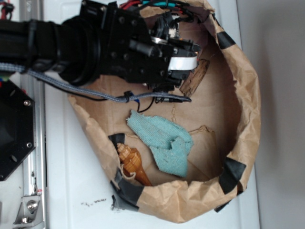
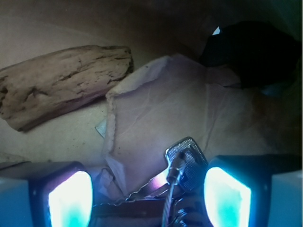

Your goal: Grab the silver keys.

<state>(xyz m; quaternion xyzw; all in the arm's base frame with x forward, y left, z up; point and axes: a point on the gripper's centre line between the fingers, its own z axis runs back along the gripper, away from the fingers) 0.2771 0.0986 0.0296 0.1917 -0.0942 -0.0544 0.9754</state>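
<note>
In the wrist view the gripper (image 2: pixel 147 198) is hanging spread open and empty, its lit pads flanking the silver keys (image 2: pixel 185 163) at lower centre on the paper bag (image 2: pixel 156 109). It should drop straight down and close, avoiding the wood chip (image 2: pixel 61 82) upper left.

Robot lab bench: white tabletop (image 1: pixel 71 191), metal rail (image 1: pixel 35 162), 1 taped brown paper bin (image 1: pixel 248 95) of assorted props.
</note>
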